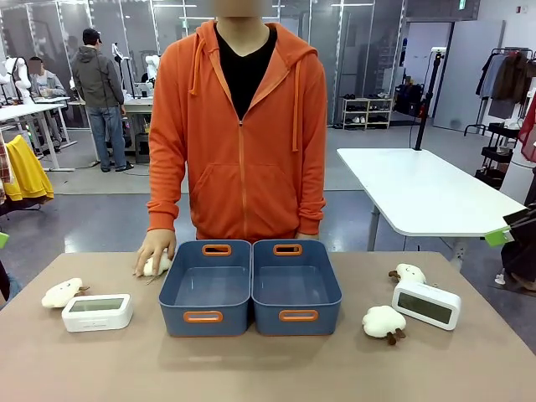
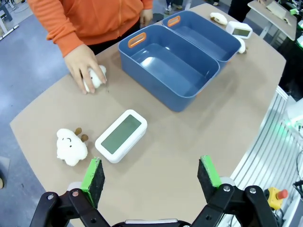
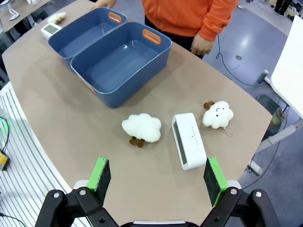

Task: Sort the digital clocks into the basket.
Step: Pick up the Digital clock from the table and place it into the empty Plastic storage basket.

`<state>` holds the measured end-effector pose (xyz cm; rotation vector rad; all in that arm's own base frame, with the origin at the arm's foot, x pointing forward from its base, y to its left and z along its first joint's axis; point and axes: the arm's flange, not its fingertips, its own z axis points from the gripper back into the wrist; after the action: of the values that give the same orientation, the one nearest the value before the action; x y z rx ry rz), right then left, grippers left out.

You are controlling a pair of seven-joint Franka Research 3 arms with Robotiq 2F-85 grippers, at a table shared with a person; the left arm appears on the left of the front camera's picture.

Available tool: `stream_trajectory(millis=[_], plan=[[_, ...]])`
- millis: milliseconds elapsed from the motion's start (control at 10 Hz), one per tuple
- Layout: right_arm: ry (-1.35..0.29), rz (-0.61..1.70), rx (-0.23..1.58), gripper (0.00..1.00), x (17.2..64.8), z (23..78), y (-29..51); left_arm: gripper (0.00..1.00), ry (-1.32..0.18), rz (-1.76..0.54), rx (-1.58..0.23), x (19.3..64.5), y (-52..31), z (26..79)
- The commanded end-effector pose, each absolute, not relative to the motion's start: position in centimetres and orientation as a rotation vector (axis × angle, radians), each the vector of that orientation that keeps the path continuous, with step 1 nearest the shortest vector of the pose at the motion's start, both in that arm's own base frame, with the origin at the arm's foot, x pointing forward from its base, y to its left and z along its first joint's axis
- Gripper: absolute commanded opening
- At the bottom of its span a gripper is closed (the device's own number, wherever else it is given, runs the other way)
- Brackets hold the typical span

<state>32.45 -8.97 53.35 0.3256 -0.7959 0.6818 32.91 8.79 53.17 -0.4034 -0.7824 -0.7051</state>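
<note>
Left gripper: the left gripper (image 2: 150, 165) is hovering over the table at the bottom of its wrist view, its green pads standing wide apart and gripping nothing.
Right gripper: the right gripper (image 3: 157, 165) is hanging the same way at the bottom of its wrist view, jaws spread and empty.
Left clock: the left clock (image 2: 121, 135) is lying face up in the lower centre-left of the left wrist view, just above the pads.
Right clock: the right clock (image 3: 188, 140) is standing upright in the lower centre-right of the right wrist view, with its display facing the front camera.
Risk, wrong pick: one plush toy (image 2: 71, 146) is sitting just beside the left clock, and two more (image 3: 142, 127) (image 3: 218, 113) are flanking the right clock. A descent drifting sideways is likely to catch fluff instead.
Risk, slip: both shells are looking smooth and rounded, so an off-centre pinch may squeeze a clock out of the pads.
Risk, person: the person's hand (image 2: 83, 66) is resting on a fourth plush toy in the upper left of the left wrist view, near the left basket. A carry swinging wide may meet it.
Risk, wrong bin: the two baskets are looking identical, and I cannot tell which one is meant.
Containers: the left basket (image 1: 205, 289) and the right basket (image 1: 295, 286) are sitting side by side, touching, at the centre of the front view.
Contents: both are showing bare blue floors, so neither clock is sorted yet.
</note>
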Motion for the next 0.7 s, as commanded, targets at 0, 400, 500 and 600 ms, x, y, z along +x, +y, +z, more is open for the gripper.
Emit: stream_trajectory(millis=[0,400,500,600], plan=[[-0.8,0.699,0.327,1.0,32.31,53.29,-9.1,1.0,-0.783,-0.73,-0.408,32.89,8.93,53.07],[-0.8,0.699,0.327,1.0,32.31,53.29,-9.1,1.0,-0.783,-0.73,-0.408,32.89,8.93,53.07],[-0.8,0.699,0.327,1.0,32.31,53.29,-9.1,1.0,-0.783,-0.73,-0.408,32.89,8.93,53.07],[-0.8,0.699,0.327,1.0,32.31,53.29,-9.1,1.0,-0.783,-0.73,-0.408,32.89,8.93,53.07]])
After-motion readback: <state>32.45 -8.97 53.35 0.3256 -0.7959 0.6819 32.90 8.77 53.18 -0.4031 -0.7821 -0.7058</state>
